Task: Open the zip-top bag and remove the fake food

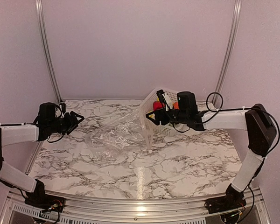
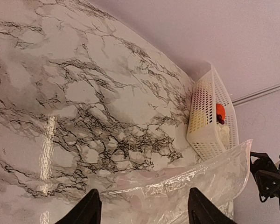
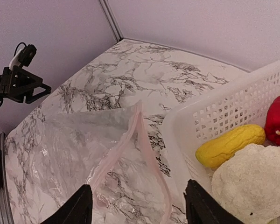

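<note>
The clear zip-top bag [image 1: 119, 133] lies crumpled on the marble table between the two arms. Its pinkish zip mouth [image 3: 130, 154] gapes open beside the basket, and no food shows inside it. The fake food sits in the white basket [image 1: 170, 128]: a yellow fruit [image 3: 229, 144], a white lumpy piece [image 3: 249, 179], a red piece [image 3: 277, 121] and an orange piece [image 2: 220, 112]. My left gripper [image 1: 75, 119] hovers open left of the bag, holding nothing. My right gripper [image 1: 157, 113] is open over the bag's mouth at the basket's near side, its fingers wide of the plastic.
The perforated basket [image 2: 205, 116] stands at the back right near the wall corner. Pale walls with metal rails [image 1: 46, 51] close off the back and sides. Bare marble tabletop [image 1: 144, 172] stretches in front of the bag.
</note>
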Controlling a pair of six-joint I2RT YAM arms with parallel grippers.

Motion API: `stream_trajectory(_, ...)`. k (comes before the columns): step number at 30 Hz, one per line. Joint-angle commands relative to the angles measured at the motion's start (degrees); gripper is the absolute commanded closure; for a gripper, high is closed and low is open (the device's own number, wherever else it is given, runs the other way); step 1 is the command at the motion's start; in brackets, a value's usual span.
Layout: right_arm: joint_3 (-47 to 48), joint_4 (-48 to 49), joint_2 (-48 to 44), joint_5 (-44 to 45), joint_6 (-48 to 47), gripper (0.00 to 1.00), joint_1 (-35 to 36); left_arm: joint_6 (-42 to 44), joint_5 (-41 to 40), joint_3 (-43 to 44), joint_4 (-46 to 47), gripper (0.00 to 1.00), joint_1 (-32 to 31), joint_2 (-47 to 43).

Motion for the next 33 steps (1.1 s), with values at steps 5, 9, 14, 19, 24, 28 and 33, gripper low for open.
stream_trajectory(5, -8.3, -2.5, -9.2, -2.3, 1.6, 0.27, -2.0, 3.6, -5.6, -4.9, -7.7, 0.25, 1.2, -9.9)
stream_trajectory(9, -14.6, 0.1, -9.8, -8.0, 2.1, 0.32, -1.5, 2.5, -1.5, -12.4, -6.4, 0.26, -1.4, -16.1)
stream_trajectory(14, -16.5, 1.4, -7.3, -9.0, 0.8, 0.35, 1.9, 1.0, -2.4, -18.5, -7.0, 0.27, -10.0, -21.1)
stream_trajectory(19, -13.6, 1.7, -2.1, -8.2, -0.1, 0.35, 4.1, -2.2, -2.6, -23.3, -1.2, 0.29, -15.7, -21.5)
stream_trajectory(24, -10.5, 1.5, 3.1, -8.1, -0.9, 0.35, 5.0, -2.3, -2.8, -24.3, 3.6, 0.29, -19.3, -17.5)
stream_trajectory(28, -8.5, 1.5, 5.9, -7.5, -0.9, 0.36, 5.4, -3.0, -2.4, -24.1, 9.2, 0.31, -21.0, -12.9)
stream_trajectory(33, -6.6, 1.3, 8.3, -6.7, -0.2, 0.43, 5.4, -3.6, -2.2, -22.3, 16.2, 0.34, -23.4, -5.2)
